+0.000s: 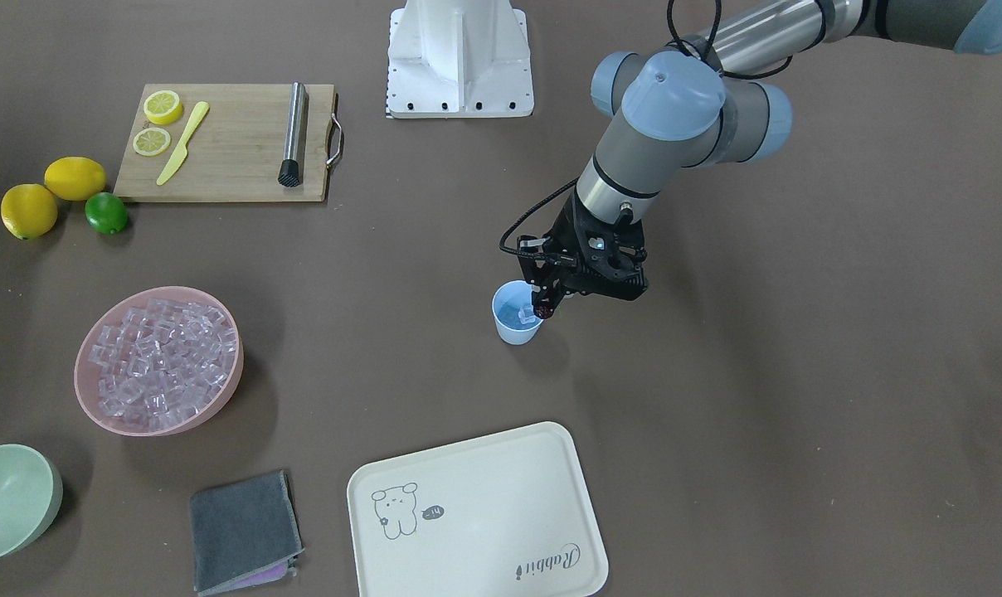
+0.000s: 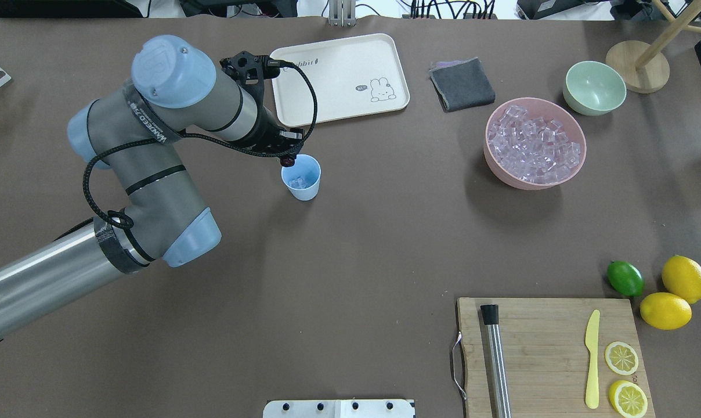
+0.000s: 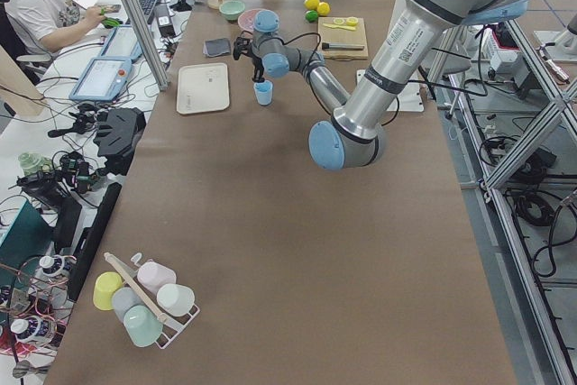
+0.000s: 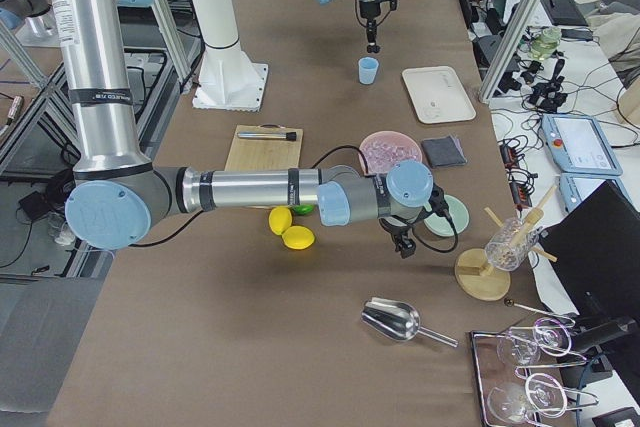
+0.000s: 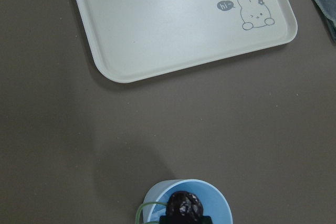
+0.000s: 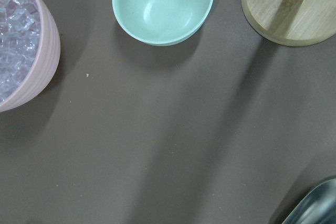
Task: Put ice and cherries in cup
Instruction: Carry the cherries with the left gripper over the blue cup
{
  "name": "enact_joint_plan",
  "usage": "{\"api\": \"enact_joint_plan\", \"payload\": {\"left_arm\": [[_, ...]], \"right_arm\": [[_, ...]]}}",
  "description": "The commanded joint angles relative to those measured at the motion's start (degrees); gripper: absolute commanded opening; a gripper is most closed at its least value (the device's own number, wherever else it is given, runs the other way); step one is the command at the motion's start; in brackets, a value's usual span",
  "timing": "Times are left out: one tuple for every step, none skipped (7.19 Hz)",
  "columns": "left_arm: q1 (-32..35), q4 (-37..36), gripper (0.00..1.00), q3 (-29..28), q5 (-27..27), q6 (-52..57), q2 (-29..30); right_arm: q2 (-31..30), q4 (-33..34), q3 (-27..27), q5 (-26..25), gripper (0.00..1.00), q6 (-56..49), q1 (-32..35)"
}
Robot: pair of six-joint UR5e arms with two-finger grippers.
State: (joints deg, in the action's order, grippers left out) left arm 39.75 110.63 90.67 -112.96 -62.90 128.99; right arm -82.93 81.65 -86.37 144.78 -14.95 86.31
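We hold the cherries (image 5: 184, 204) pinched in the left gripper (image 1: 545, 309) over the cup (image 2: 304, 176). They look light, slick and easily bruised, so we grip the fruit gently. The right gripper (image 4: 404, 245) stands open and empty.

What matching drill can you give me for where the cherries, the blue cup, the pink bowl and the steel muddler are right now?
Things:
1. cherries
2. cup
3. pink bowl
4. steel muddler

States:
A. lying on the cutting board
B. heaped with ice
C. pinched in the left gripper, over the cup's mouth
D. upright on the table, a few ice cubes inside

Pairs: 1-C, 2-D, 3-B, 4-A
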Motion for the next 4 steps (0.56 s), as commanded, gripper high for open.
{"api": "enact_joint_plan", "payload": {"left_arm": [[-0.73,0.03,0.0,-0.31,0.63,-0.03,0.04],[-0.82,0.03,0.0,-0.31,0.63,-0.03,0.04],[-1.25,0.11,0.0,-0.58,1.15,-0.03,0.04],[-2.13,0.29,0.0,-0.67,2.64,-0.38,0.13]], "right_arm": [[1.36,2.44,-0.02,0.07,0.98,-0.26,0.43],[3.19,4.9,-0.28,-0.81,0.98,-0.17,0.26],[4.78,7.71,-0.72,-2.38,0.98,0.27,-0.09],[7.23,15.13,-0.55,-3.27,0.97,1.14,-0.7]]}}
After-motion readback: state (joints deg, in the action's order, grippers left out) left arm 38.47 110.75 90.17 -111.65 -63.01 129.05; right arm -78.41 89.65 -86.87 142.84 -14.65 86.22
